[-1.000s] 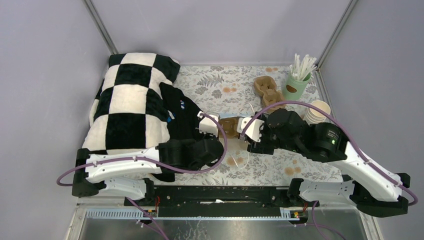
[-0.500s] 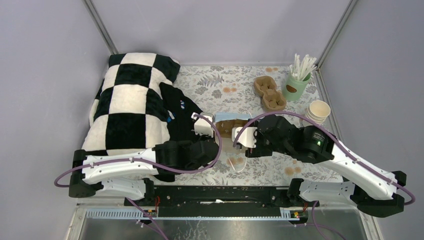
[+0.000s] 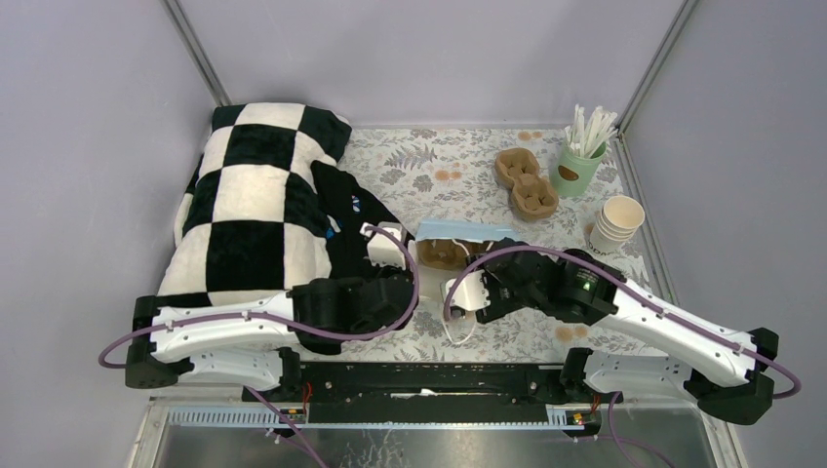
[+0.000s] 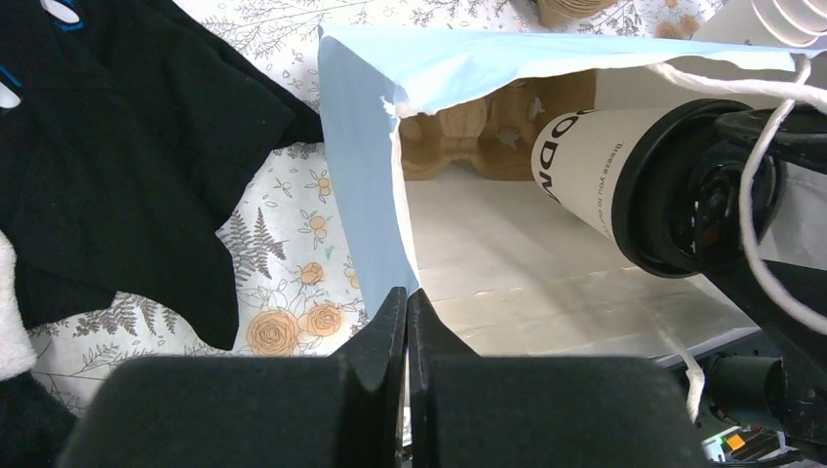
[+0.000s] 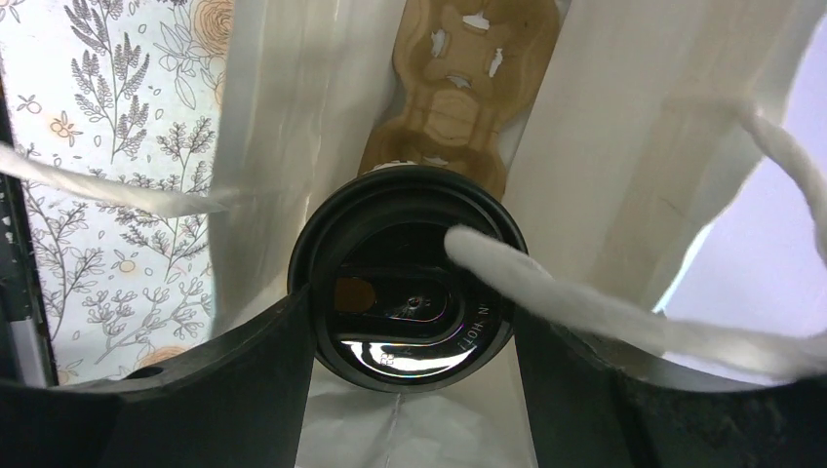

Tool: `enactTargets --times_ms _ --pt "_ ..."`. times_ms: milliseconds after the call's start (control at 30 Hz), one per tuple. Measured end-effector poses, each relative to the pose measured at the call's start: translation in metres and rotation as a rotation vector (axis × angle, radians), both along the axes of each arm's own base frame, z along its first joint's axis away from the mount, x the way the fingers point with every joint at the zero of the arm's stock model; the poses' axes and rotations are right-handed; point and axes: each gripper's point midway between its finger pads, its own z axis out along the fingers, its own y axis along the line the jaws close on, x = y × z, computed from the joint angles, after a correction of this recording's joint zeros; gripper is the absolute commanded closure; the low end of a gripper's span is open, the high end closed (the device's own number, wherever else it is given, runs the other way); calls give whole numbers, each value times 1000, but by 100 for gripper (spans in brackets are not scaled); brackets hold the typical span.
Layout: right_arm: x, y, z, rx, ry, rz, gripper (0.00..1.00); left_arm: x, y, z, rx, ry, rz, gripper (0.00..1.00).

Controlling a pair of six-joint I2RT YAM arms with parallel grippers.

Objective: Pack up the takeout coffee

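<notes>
left hand (image 4: 405, 314): closed tight, tips at the lower corner of the paper bag (image 4: 361, 175) mouth. Looks pinched on the paper rim, propping the mouth open.
right hand (image 5: 410, 327): gripping the takeout coffee (image 4: 585, 161) around its top, one finger on each side of the black lid (image 5: 410, 263).
coffee position: centre right of the left wrist view, lying sideways. Base points into the bag mouth, lid faces out. Can't tell if it touches the bag floor.
cup carrier (image 4: 468, 132): brown pulp, deep inside the bag, just past the cup base.
rope handle (image 5: 595, 312): white cord draped across the lid and the right hand.
changed: a second ago in the top view both hands sat nearer frame centre. They have since slid toward the lower left. More of the bag's blue panel now shows above the carrier than before.
meaning: the bag looks opened up and the cup lined up with the mouth. Packing is underway, but the cup is not seated in the carrier yet.
next: likely push the cup deeper toward a carrier slot, then let go.
risk: the cord could snag the lid.
background: spare carriers (image 3: 525, 183), cream cup stack (image 3: 620, 219) and mint cup of sticks (image 3: 580, 161) sit upper right on the floral surface (image 3: 439, 161), same spots as before.
</notes>
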Motion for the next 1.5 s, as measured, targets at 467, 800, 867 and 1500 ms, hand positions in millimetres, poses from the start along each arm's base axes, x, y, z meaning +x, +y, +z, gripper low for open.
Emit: enactTargets --times_ms 467,800,867,1500 --pt "28 12 -34 0 -118 -61 52 -11 -3 -15 -59 29 -67 100" --pt "26 16 -31 65 -107 -81 52 -13 1 -10 -61 30 -80 100" --pt "22 16 -29 81 -87 -83 51 -13 1 -6 -53 27 -82 100" --pt "-16 -5 31 317 33 -135 53 6 12 17 13 21 -39 100"
